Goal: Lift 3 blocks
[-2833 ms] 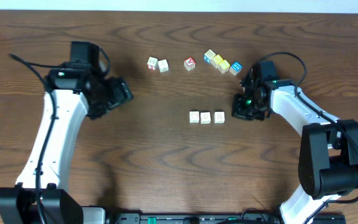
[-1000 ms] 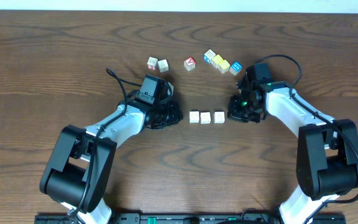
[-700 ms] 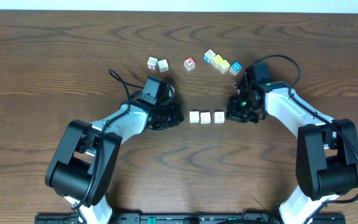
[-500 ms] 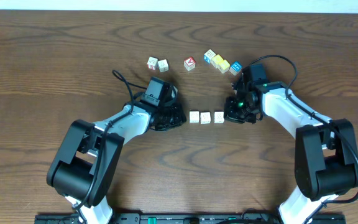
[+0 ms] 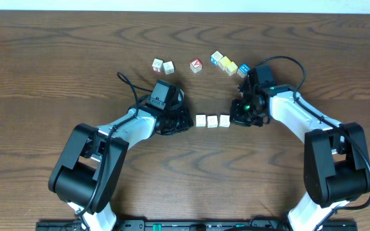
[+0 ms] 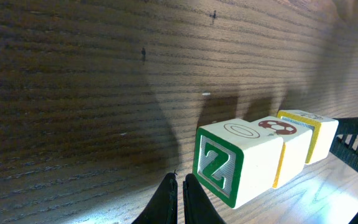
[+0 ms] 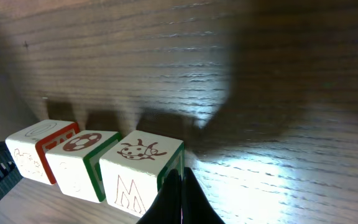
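Dark wooden desk (image 5: 172, 173) bearing the blocks (image 5: 212, 120) in a slightly gapped row near its middle. Best to press inward evenly from both ends with the left gripper (image 5: 185, 120) and right gripper (image 5: 236, 119), each pinched fully closed and holding nothing, with tips level and centred on the end faces, then to rise together at one pace lest the middle block drop or the row buckle. Lies between the two: Z end just beside the left tips, M end just beside or touching the right tips, too close to tell, with the coloured cubes (image 5: 230, 65) well apart toward the far edge.
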Robot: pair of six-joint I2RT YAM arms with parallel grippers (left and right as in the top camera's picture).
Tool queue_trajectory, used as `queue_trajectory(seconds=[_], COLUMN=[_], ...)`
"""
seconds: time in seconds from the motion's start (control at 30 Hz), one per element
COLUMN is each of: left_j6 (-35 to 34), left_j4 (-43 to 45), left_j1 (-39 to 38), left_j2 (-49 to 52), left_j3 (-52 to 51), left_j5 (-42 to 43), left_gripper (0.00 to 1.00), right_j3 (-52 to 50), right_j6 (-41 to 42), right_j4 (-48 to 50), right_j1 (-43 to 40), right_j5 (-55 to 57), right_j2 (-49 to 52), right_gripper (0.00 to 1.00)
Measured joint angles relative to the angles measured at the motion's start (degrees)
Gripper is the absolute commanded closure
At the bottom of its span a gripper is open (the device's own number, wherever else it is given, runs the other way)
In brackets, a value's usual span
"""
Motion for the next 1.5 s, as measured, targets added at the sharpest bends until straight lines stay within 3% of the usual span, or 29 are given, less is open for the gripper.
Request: queue_trajectory(seconds=[1.5], left_j6=[1.81], left_j4=[0.90], left_j1=[-0.11], left_j2=[0.00], left_j3=[0.00], left_j5=[3.45], left_gripper=[0.93], right_j3=[0.00], right_j6=[-4.35], right_j4=[1.75], right_j1=[1.40], right_j5=[-0.42], right_j2=[0.00], right_gripper=[0.99])
